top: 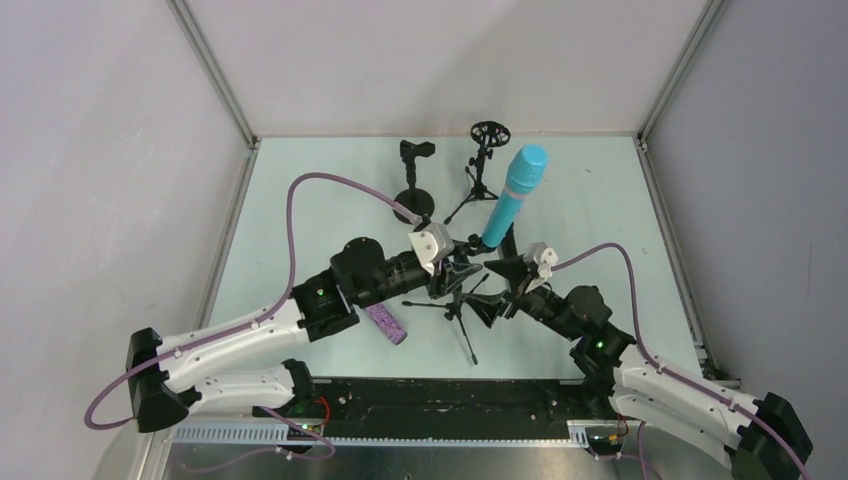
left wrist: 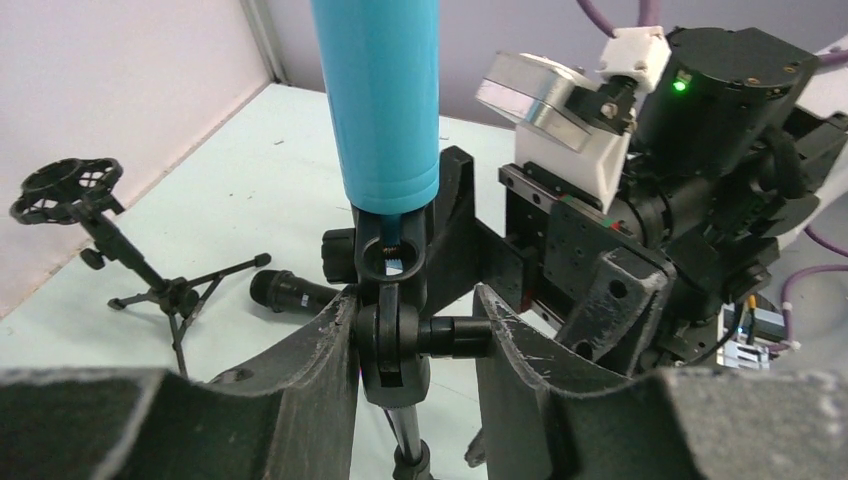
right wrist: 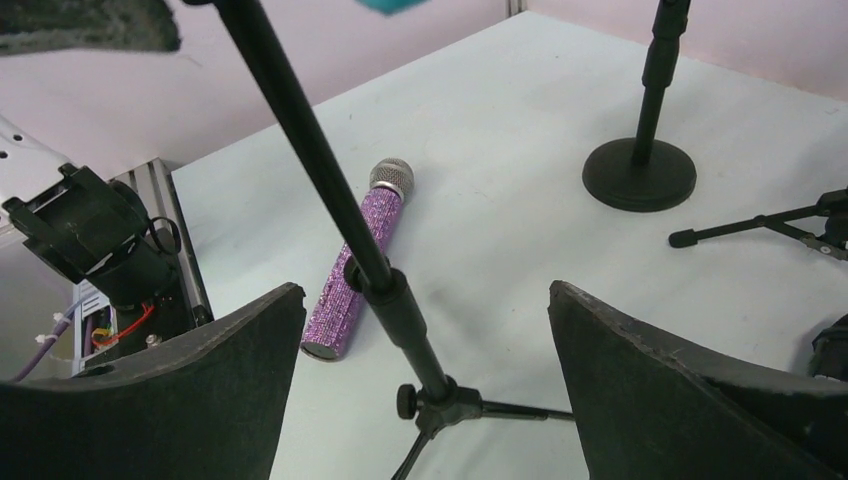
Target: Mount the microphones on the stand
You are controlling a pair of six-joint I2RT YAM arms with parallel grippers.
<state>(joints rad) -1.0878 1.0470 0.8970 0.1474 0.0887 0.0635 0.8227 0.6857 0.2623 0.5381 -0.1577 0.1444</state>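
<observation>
Counter: pale, boxed by grey walls on three sides and bounded by metal rails at its left and right edges. A wide stretch of bare surface runs from the centre group to the right rail. Both arms converge at mid-counter on the centre tripod stand, so working room there is tight. Left pincer: pinching the pivot joint just under the stand's clip, a finger pressed to each side. Right pincer: spread wide, the stand's pole passing between its fingers with a gap on both sides. Turquoise microphone: seated in the clip of the centre stand, tilted up and toward the far right. Round-base stand and shock-mount tripod stand: upright near the far edge, close together. Purple glitter microphone: flat on the counter beside the left forearm, near the front edge, apart from every stand. Black microphone: lying on the counter just beside the shock-mount tripod's legs.
</observation>
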